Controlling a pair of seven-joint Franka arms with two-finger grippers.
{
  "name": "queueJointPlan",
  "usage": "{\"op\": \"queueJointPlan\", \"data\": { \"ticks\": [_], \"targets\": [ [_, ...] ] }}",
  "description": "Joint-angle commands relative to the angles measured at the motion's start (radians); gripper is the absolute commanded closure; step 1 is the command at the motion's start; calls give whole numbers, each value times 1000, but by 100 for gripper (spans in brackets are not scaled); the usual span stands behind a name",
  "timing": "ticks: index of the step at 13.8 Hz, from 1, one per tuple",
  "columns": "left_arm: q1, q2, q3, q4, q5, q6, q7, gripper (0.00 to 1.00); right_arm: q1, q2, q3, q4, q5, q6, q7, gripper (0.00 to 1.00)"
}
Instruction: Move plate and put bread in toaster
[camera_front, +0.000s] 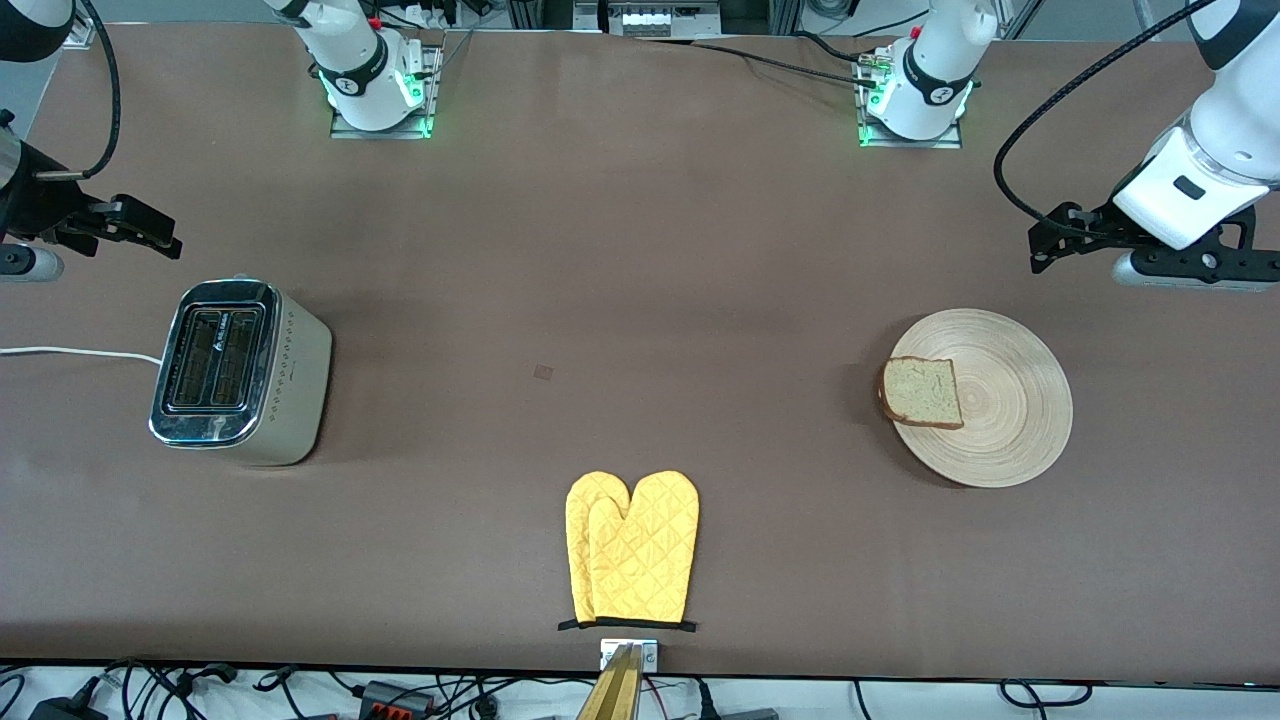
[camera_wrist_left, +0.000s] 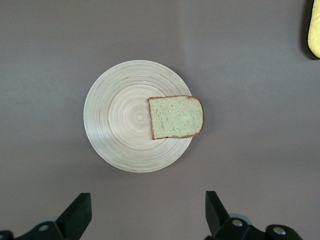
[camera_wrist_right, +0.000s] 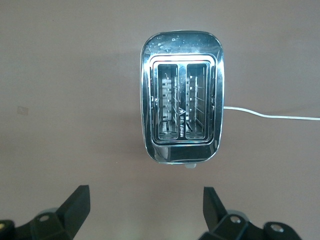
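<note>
Bread (camera_front: 922, 392), one slice, lies on one plate (camera_front: 1010, 420); one toaster (camera_front: 240, 370); two mitts (camera_front: 630, 548). Left gripper (camera_wrist_left: 145, 215) and right gripper (camera_wrist_right: 145, 212) hover released, holding nothing.

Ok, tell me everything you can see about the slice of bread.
The square slice of pale tan-green bread with a dark brown crust lies flat on the round light-wood plate, at the plate's edge toward the right arm's end of the table, one crust side overhanging the rim. Its crumb looks porous. Nothing else touches it.
</note>
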Motion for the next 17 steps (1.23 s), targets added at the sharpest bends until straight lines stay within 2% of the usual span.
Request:
{"op": "queueJointPlan", "data": {
  "ticks": [1, 17],
  "targets": [
    [-5, -13, 8, -4, -8, -14, -6, 0, 3, -37, -1, -26, -9, -6, 2, 0],
    [-5, -10, 8, -4, -9, -14, -20, 0, 12, -32, 1, -25, -10, 25, -5, 0]
  ]
}}
